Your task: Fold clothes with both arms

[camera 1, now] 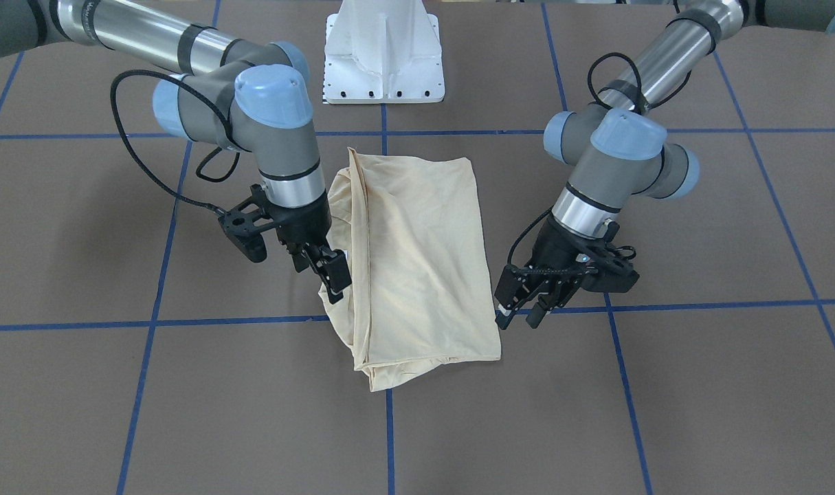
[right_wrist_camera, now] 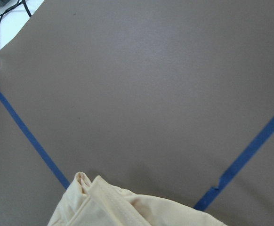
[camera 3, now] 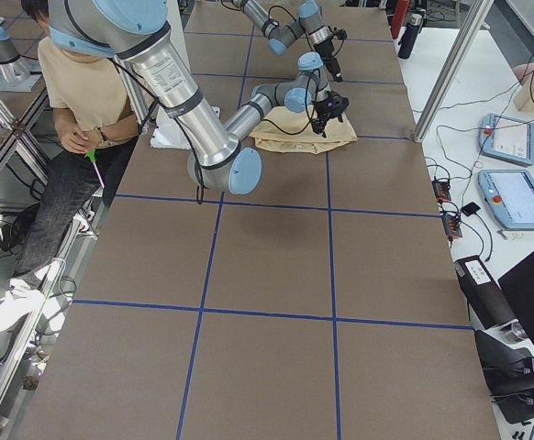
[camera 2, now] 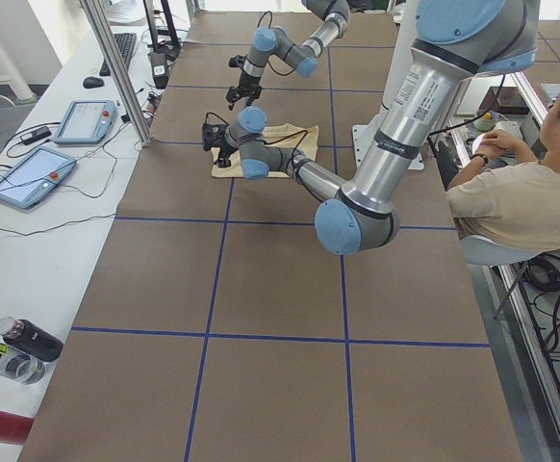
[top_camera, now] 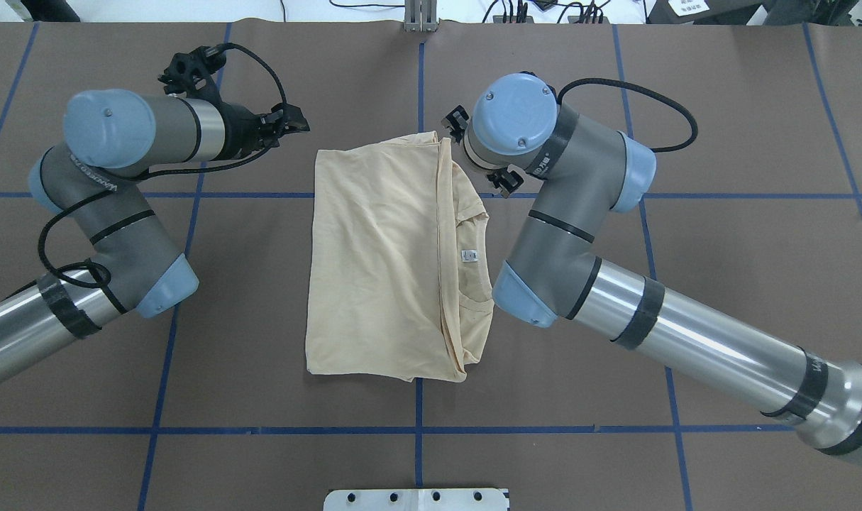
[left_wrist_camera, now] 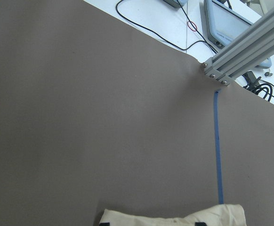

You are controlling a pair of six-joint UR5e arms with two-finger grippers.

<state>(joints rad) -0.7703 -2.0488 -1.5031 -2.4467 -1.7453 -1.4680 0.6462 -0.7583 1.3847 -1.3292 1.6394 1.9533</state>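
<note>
The cream shirt (camera 1: 417, 261) lies folded into a rough rectangle at the table's middle. In the overhead view the shirt (top_camera: 381, 262) shows its neckline (top_camera: 474, 287) and small white label (top_camera: 468, 255) along its right edge. My left gripper (camera 1: 520, 315) hovers open just beside the shirt's far corner on my left, with nothing between its fingers. It also shows in the overhead view, where this left gripper (top_camera: 292, 122) points at that corner. My right gripper (camera 1: 324, 271) hangs over the shirt's opposite edge, fingers apart, holding nothing. Both wrist views catch only a strip of shirt (left_wrist_camera: 174, 219) (right_wrist_camera: 118, 207).
The white pedestal base (camera 1: 384, 55) stands behind the shirt. Blue tape lines (camera 1: 390, 440) cross the brown table cover. A seated person (camera 2: 521, 183) is beside the table. Teach pendants (camera 2: 30, 173) and bottles (camera 2: 20, 346) lie on the white side bench.
</note>
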